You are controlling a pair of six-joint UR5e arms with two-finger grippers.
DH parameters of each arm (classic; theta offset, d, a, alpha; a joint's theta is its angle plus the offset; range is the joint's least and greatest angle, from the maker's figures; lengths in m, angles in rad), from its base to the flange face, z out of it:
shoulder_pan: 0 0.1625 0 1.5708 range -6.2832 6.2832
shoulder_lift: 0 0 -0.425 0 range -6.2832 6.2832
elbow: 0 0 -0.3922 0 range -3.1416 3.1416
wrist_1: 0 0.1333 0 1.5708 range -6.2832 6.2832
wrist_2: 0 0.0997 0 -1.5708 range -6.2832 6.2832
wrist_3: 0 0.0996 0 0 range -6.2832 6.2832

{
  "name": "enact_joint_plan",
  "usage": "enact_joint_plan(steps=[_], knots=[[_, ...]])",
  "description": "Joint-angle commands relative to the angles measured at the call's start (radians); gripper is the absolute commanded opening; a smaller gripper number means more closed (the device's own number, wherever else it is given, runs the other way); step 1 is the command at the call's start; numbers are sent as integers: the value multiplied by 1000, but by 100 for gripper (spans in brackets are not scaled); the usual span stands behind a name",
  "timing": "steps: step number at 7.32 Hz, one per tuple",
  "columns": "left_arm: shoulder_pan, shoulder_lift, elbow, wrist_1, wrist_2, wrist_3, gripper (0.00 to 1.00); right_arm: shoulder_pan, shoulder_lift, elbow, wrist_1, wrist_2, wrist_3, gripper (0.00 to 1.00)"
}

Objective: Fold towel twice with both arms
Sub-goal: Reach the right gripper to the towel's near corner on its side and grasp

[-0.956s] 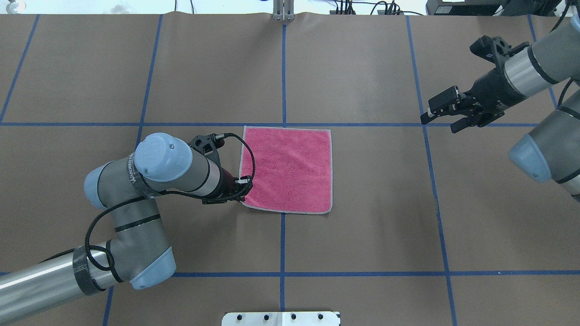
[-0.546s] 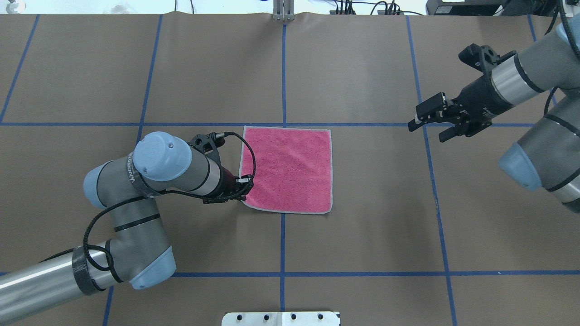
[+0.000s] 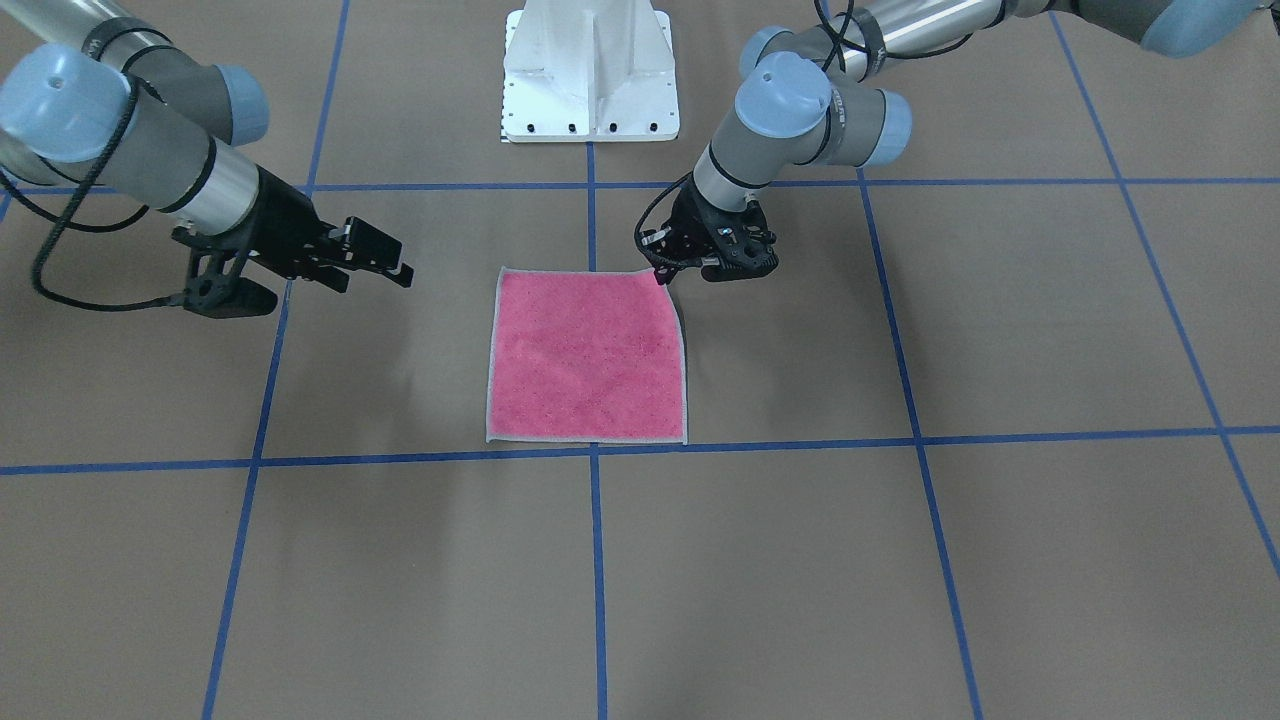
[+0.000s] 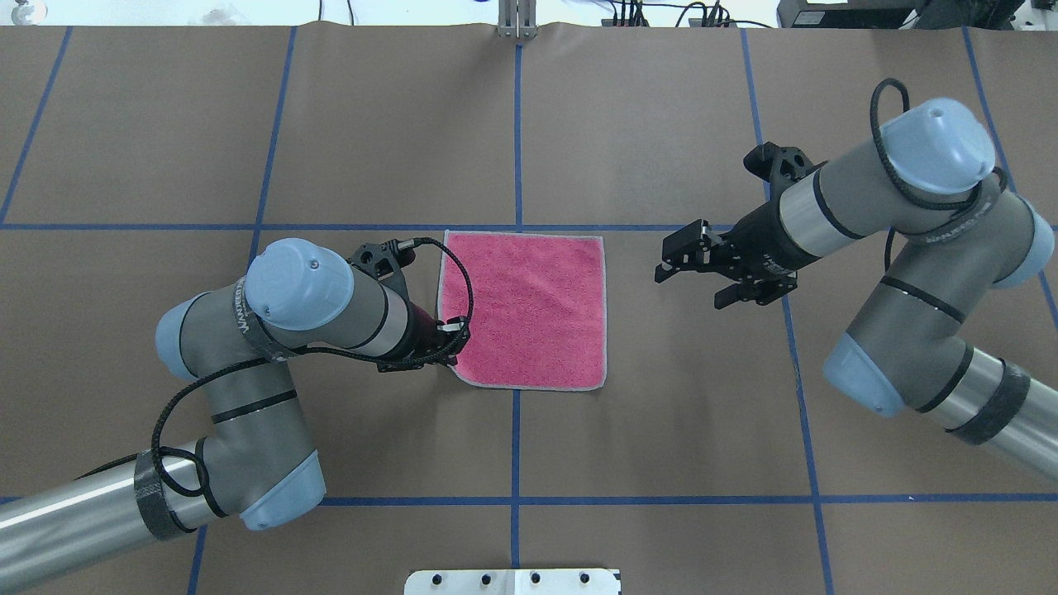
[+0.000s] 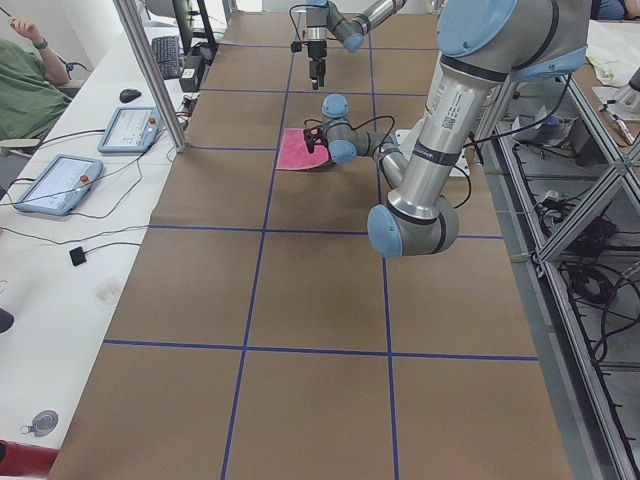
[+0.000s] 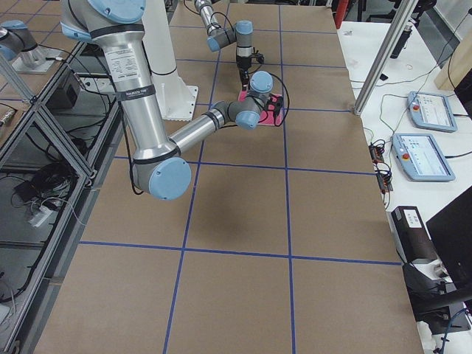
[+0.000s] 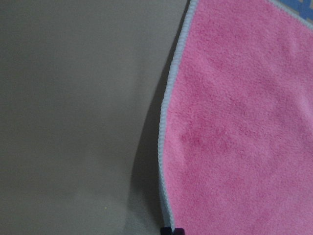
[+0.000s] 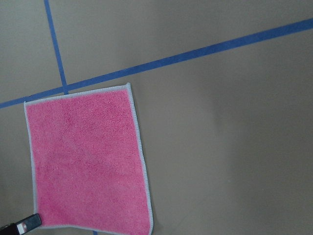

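The towel (image 4: 529, 310) lies pink face up and nearly flat at the table's middle; it also shows in the front view (image 3: 587, 355). My left gripper (image 4: 450, 357) is shut on the towel's near-left corner, which is raised slightly off the table. In the left wrist view the towel's edge (image 7: 168, 112) stands above its shadow. My right gripper (image 4: 690, 285) is open and empty, above the table a short way to the right of the towel's right edge. In the right wrist view the whole towel (image 8: 88, 161) shows at lower left.
The brown table cover carries a grid of blue tape lines (image 4: 517, 124). The white pedestal base (image 3: 590, 70) stands at the robot's edge. Tablets (image 5: 125, 128) and cables lie on a side bench across the table.
My right arm has swung in from the far right toward the towel, its gripper still open. My left gripper has drawn the held corner slightly inward.
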Motion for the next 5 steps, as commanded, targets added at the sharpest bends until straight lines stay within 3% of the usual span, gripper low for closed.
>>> enact_joint_plan(steps=[1,5], knots=[[-1,-1,-1,0,0,-8,0,-102,27,-14,-2,-107,45,99],[-1,-1,-1,-2,-2,-19,0,-188,103,-97,-12,-212,163,95]])
